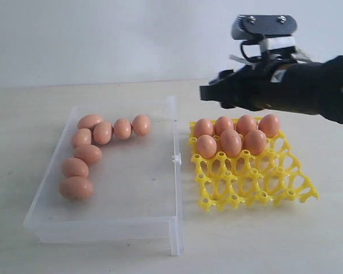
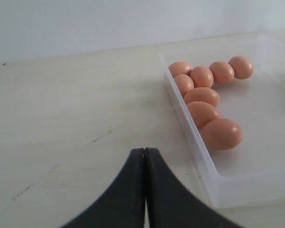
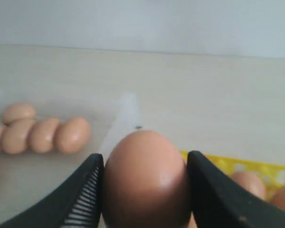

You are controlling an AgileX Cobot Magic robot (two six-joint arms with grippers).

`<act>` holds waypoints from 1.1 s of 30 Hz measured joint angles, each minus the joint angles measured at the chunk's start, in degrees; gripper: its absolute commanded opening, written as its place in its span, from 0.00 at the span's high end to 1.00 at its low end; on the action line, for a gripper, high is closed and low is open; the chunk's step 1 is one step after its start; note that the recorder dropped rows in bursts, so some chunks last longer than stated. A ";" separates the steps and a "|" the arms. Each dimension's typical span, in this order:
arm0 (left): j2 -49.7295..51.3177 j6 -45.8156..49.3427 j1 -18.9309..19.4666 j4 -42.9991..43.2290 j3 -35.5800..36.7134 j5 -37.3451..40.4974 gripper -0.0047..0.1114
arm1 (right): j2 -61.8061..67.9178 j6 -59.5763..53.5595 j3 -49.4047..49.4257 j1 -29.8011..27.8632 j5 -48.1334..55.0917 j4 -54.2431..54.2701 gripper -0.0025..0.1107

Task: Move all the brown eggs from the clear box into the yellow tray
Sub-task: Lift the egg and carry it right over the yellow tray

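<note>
The shallow transparent plastic box (image 1: 175, 171) lies ahead of my right gripper (image 3: 146, 164), holding eight smooth matte brown eggs (image 1: 88, 154) in an L-shaped cluster. The bright yellow lattice tray (image 1: 257, 182) sits just beneath it, with seven eggs cupped. My right jaws stand wide, clamping one oval egg (image 3: 145, 185); my left gripper (image 2: 145, 156) is pressed closed and empty.
</note>
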 measured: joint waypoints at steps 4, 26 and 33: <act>0.00 0.00 0.00 0.00 0.00 0.00 0.96 | -0.16 -0.55 2.59 -7.96 0.91 0.65 0.98; 0.00 0.00 0.00 0.00 0.00 0.00 0.96 | 9.57 -0.01 2.59 -14.95 2.91 0.69 0.98; 0.00 0.00 0.00 0.00 0.00 0.00 0.96 | 11.56 -0.01 2.34 -15.06 1.81 0.69 0.98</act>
